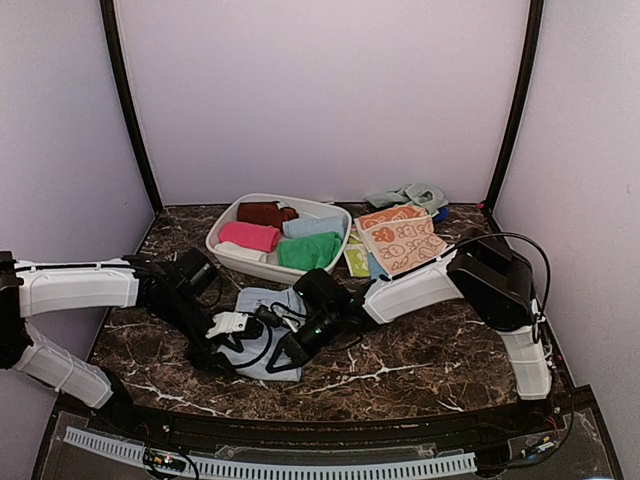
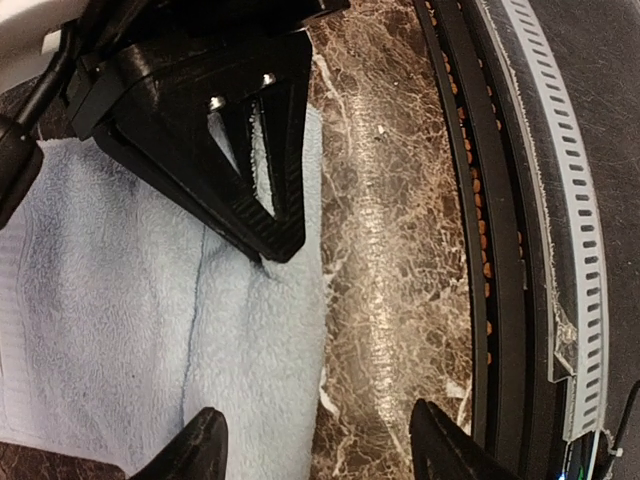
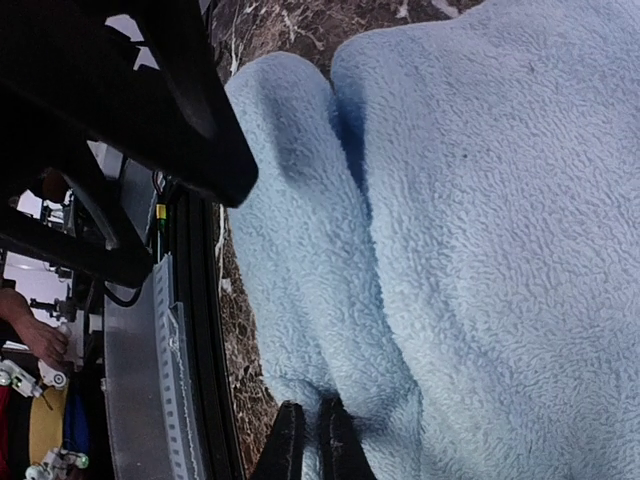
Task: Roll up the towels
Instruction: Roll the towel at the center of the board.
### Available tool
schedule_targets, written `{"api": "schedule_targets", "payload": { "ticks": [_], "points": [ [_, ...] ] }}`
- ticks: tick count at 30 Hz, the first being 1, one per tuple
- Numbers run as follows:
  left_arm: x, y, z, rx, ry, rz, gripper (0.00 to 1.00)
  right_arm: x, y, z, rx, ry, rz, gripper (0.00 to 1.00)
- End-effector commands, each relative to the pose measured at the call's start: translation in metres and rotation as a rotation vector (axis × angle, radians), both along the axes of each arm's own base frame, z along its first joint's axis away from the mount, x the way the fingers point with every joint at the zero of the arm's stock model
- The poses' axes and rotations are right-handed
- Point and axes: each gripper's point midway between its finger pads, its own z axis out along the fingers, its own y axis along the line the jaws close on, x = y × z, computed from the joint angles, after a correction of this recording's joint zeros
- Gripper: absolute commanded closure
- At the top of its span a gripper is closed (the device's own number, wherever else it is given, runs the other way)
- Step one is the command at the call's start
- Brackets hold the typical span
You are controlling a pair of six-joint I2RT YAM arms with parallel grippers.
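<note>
A pale blue towel [image 1: 268, 312] lies on the marble table between both grippers, its near edge partly folded over. My right gripper [image 3: 312, 452] is shut, pinching the towel [image 3: 450, 220] at its near edge beside a raised fold. My left gripper [image 2: 320, 455] is open: one finger [image 2: 200, 448] hangs over the towel [image 2: 140, 340], the other over bare marble past its edge. In the top view the left gripper [image 1: 218, 350] and right gripper [image 1: 287, 357] sit at the towel's near edge. The right gripper's black fingers [image 2: 240, 160] also show in the left wrist view.
A white oval basin [image 1: 222, 247] behind holds rolled brown [image 1: 262, 212], pink [image 1: 250, 236], pale blue [image 1: 312, 226] and green [image 1: 308, 251] towels. A stack with a peach printed towel [image 1: 402, 240] lies at the back right. The slotted front rail [image 2: 575, 200] is close.
</note>
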Motion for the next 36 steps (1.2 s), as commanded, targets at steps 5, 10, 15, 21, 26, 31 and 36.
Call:
{"api": "schedule_targets", "payload": {
  "ticks": [5, 10, 15, 21, 26, 31, 36],
  "points": [
    [0.019, -0.010, -0.018, 0.020, -0.076, -0.014, 0.39, 0.010, -0.001, 0.000, -0.011, 0.151, -0.081, 1.00],
    [0.018, -0.008, -0.032, 0.047, -0.058, -0.017, 0.57, 0.011, 0.002, 0.005, 0.020, 0.203, -0.091, 1.00],
    [0.011, -0.003, -0.039, 0.058, -0.028, -0.006, 0.68, 0.013, 0.003, 0.008, 0.034, 0.208, -0.103, 1.00],
    [0.009, 0.001, -0.051, 0.095, 0.017, 0.030, 1.00, 0.026, -0.004, 0.028, 0.128, 0.067, -0.170, 0.74],
    [-0.001, 0.002, -0.044, 0.077, 0.103, 0.027, 1.00, 0.045, -0.028, 0.050, 0.174, -0.198, -0.269, 0.52],
    [-0.023, 0.002, -0.026, 0.062, 0.240, -0.016, 1.00, 0.067, -0.065, 0.072, 0.107, -0.539, -0.360, 0.29],
    [-0.038, 0.003, -0.012, 0.055, 0.333, -0.050, 1.00, 0.094, -0.108, 0.119, 0.091, -0.836, -0.558, 0.00]
  ]
}}
